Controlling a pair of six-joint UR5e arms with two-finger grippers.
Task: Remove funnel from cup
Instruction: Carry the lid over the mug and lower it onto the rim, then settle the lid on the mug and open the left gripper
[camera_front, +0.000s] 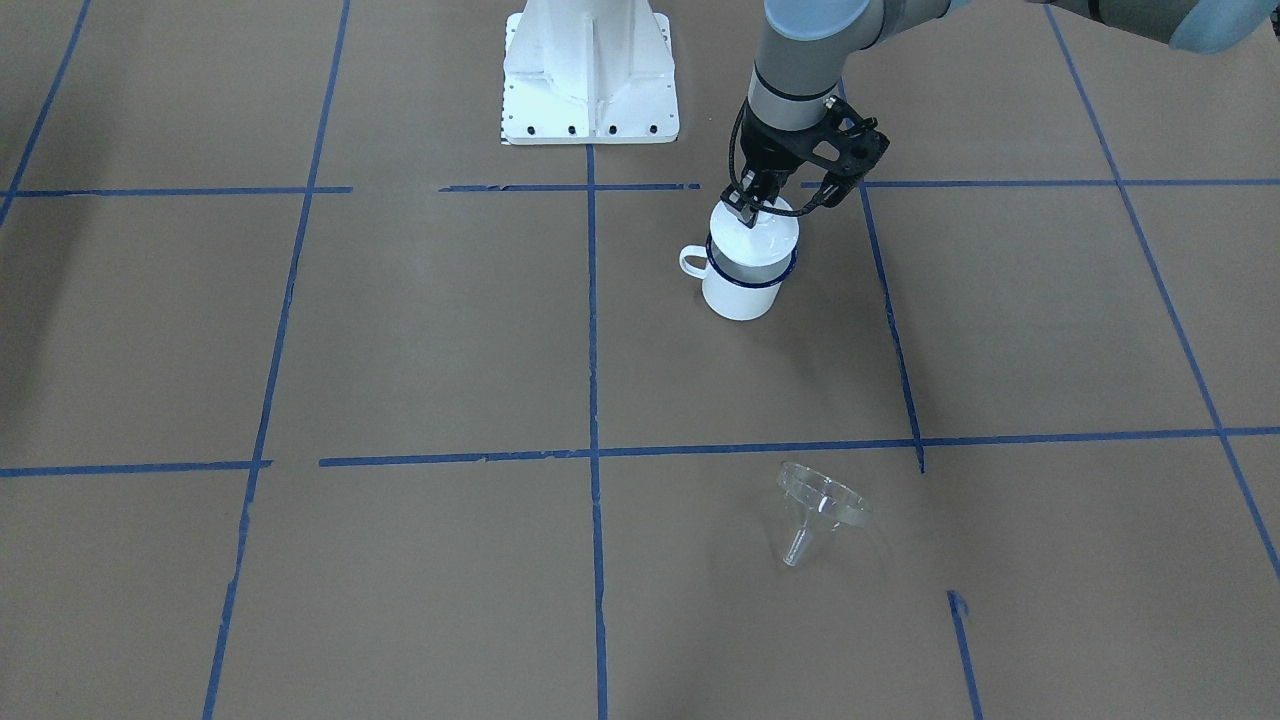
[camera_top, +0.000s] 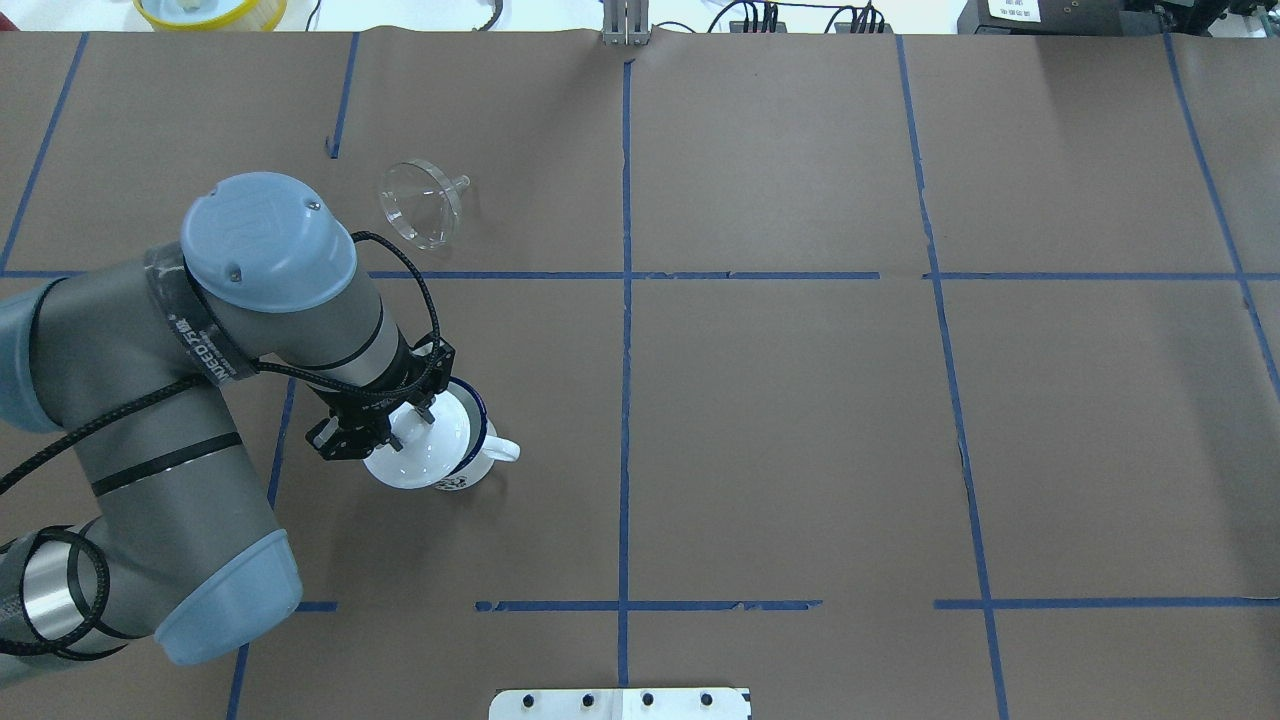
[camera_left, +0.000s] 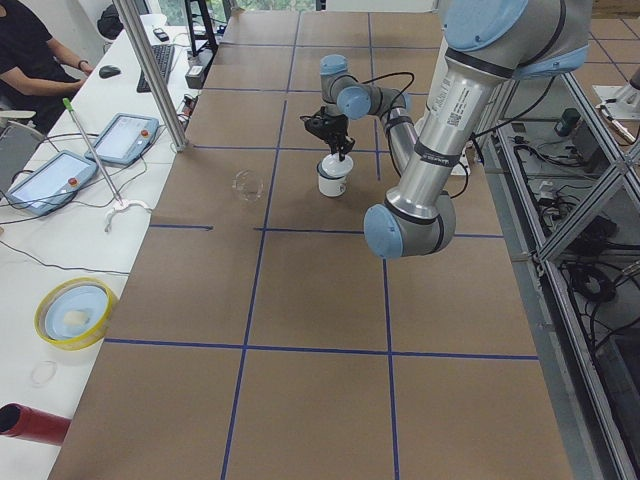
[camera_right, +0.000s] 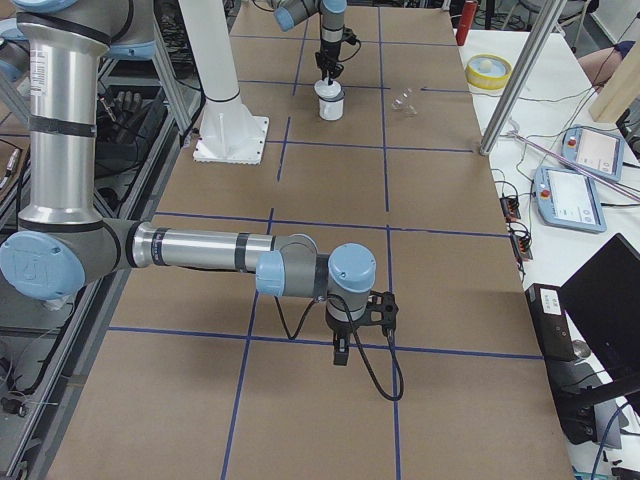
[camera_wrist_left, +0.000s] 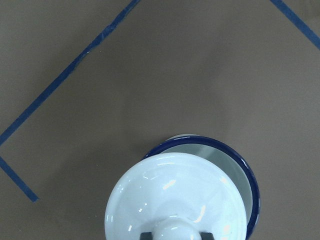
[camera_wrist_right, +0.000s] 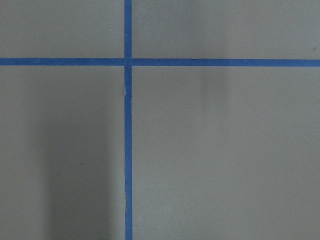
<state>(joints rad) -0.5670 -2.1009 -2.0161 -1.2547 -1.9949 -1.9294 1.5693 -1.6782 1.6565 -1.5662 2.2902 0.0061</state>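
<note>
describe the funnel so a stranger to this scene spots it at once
On the brown table gridded with blue tape, the left gripper holds a white lid over the white mug. One tape line past the mug, away from the robot's base, the funnel lies tipped over alone. Unlike the mug and lid, it is see-through: a wide cone, short spout.

Even, diffuse overhead light falls on the brown counter (camera_top: 800, 450), leaving only soft shadows. Small glare spots sit on the white lid (camera_wrist_left: 175, 195) in the left wrist view; the right wrist view darkens toward its left.
</note>
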